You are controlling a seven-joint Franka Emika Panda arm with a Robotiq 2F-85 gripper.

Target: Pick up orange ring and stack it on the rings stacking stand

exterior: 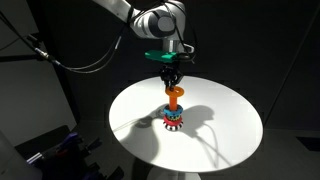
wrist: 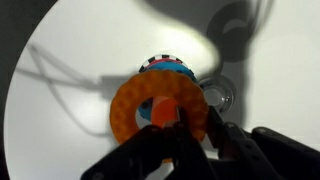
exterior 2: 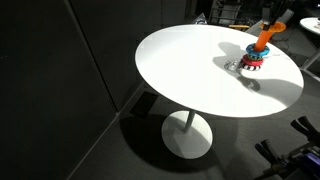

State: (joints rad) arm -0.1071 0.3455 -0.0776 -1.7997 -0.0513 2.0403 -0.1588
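My gripper (exterior: 171,78) hangs over the middle of the round white table and is shut on the orange ring (exterior: 177,94). In the wrist view the orange ring (wrist: 140,105) is pinched by its rim between the fingers (wrist: 197,118), and the orange peg tip shows through its hole. The rings stacking stand (exterior: 172,118) stands right below, with blue, red and striped base rings. It shows also in the wrist view (wrist: 168,68). In an exterior view the ring (exterior 2: 269,33) sits above the stand (exterior 2: 251,60); the gripper is mostly cut off there.
The round white table (exterior: 230,125) stands on a pedestal in a dark room, its rim visible in both exterior views (exterior 2: 160,80). A small clear round thing (wrist: 218,95) lies on the table beside the stand. Dark equipment (exterior: 55,150) stands beyond the table edge.
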